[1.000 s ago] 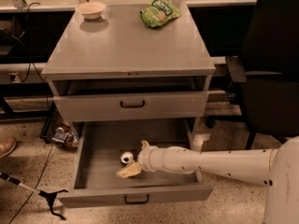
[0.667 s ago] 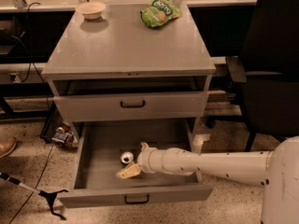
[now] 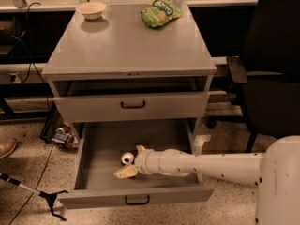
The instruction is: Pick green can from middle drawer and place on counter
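Note:
The middle drawer (image 3: 93,198) is pulled open at the bottom of the cabinet. In it the green can (image 3: 126,158) stands near the middle; I see mostly its silver top, and its dark body barely shows. My gripper (image 3: 131,161) reaches into the drawer from the right on a long white arm. Its beige fingers (image 3: 123,173) stand spread on either side of the can, one behind it and one in front. The grey counter (image 3: 126,46) is the cabinet's top, above the drawers.
A light-green snack bag (image 3: 159,14) and a small pale bowl (image 3: 91,9) sit at the back of the counter. The upper drawer (image 3: 133,105) is shut. A black chair (image 3: 272,64) stands to the right. Cables and small clutter (image 3: 61,136) lie on the floor at left.
The gripper has edged slightly to the left around the can. The can and the drawer have not moved.

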`<state>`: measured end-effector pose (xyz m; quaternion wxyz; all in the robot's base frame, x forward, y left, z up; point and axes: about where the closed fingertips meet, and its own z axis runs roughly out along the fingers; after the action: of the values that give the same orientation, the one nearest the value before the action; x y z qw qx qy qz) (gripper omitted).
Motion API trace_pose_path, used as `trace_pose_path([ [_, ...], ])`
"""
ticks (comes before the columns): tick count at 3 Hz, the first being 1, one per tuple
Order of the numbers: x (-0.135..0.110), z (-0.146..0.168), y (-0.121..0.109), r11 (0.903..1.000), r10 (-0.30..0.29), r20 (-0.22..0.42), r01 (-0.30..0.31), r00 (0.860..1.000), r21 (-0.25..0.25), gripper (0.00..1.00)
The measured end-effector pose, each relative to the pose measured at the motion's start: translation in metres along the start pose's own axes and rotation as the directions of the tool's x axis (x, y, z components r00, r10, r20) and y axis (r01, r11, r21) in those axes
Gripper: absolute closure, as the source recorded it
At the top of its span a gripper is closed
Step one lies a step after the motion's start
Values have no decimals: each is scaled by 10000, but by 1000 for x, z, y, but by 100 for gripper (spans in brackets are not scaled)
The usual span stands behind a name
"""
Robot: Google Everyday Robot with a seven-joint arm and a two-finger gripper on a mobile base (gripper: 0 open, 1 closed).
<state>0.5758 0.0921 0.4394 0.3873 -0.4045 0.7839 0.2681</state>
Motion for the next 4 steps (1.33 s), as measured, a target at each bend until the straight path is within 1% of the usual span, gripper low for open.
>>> trace_pose_path([
  [1,-1,8,4,9999,71,64,-71,10000,-128,38],
  [2,0,11,7,9997,123,174,-120,9998,-208,59],
  [3,-1,-3,13,9993,117,509,-98,9986,-369,82],
  [4,-33,-64,-2,9992,-259,1220,293,9922,-266,100],
])
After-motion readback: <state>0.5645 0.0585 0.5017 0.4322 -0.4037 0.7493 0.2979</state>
